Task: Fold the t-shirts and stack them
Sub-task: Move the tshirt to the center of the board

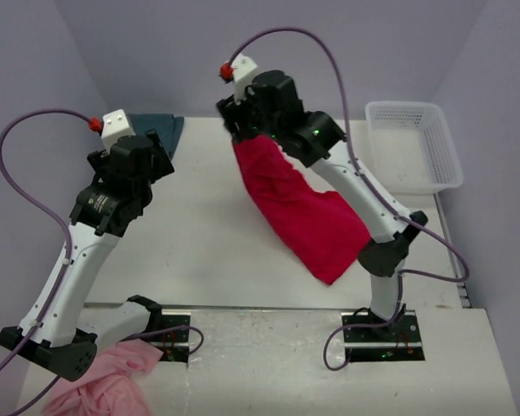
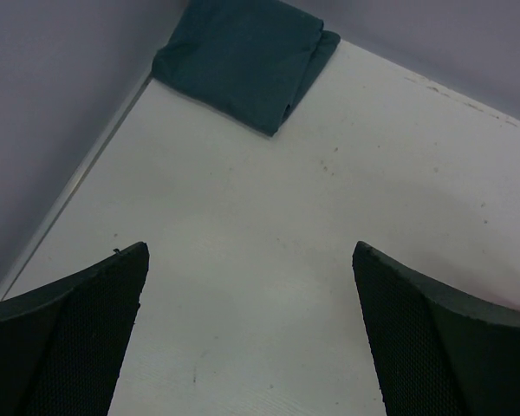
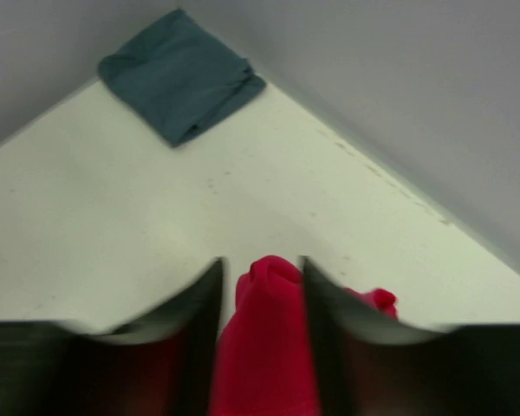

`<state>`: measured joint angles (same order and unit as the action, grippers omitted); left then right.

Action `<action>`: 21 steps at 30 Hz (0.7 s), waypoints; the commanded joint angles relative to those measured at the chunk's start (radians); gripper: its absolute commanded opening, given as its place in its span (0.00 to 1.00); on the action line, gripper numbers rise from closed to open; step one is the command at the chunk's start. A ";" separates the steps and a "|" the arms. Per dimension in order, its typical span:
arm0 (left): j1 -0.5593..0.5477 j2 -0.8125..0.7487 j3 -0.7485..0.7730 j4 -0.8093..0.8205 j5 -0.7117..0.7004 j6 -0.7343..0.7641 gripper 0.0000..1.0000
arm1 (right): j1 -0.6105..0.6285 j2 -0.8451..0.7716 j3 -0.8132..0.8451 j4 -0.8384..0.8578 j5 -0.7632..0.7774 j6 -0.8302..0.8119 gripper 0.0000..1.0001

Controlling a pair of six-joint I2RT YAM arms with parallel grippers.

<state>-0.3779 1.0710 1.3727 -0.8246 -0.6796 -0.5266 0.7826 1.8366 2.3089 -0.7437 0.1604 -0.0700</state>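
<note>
1. A crumpled pink cloth [image 1: 104,381] lies at the lower left of the overhead view, on the near edge of the tabletop [image 1: 199,243], beside the base of the left arm [image 1: 82,243].
2. The left arm reaches up the left side. Its jaws are released, spread wide over bare white surface and holding nothing.
3. The teal t-shirt [image 2: 243,56] lies folded at the upper left, in the tabletop's far corner, where the pale lilac walls [image 1: 156,52] meet.
4. The tabletop is matte white, with faint specks and scuffs.
5. At centre, the jaws of the right arm [image 1: 347,173] are opening around a bunch of the red t-shirt [image 1: 303,212]. The shirt trails from them toward the lower right.
6. A white plastic basket [image 1: 405,105] sits at the upper right, by the tabletop's right edge.
</note>
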 commanded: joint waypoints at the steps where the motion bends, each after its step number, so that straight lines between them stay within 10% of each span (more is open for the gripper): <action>1: 0.000 -0.023 0.012 -0.039 -0.046 0.028 1.00 | 0.060 0.094 0.234 -0.048 -0.066 0.058 0.97; 9: 0.000 -0.022 -0.119 0.034 0.067 0.051 1.00 | 0.001 -0.291 -0.461 0.024 0.358 0.332 0.99; 13: 0.000 0.075 -0.167 0.102 0.239 0.074 0.93 | -0.092 -0.494 -0.793 0.064 0.193 0.450 0.99; 21: -0.009 0.269 -0.149 0.214 0.336 0.071 0.70 | -0.282 -0.364 -1.033 0.145 -0.029 0.530 0.89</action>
<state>-0.3809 1.3117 1.1900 -0.6960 -0.4084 -0.4789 0.5529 1.3724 1.3193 -0.6559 0.2699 0.3943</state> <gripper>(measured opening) 0.764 0.901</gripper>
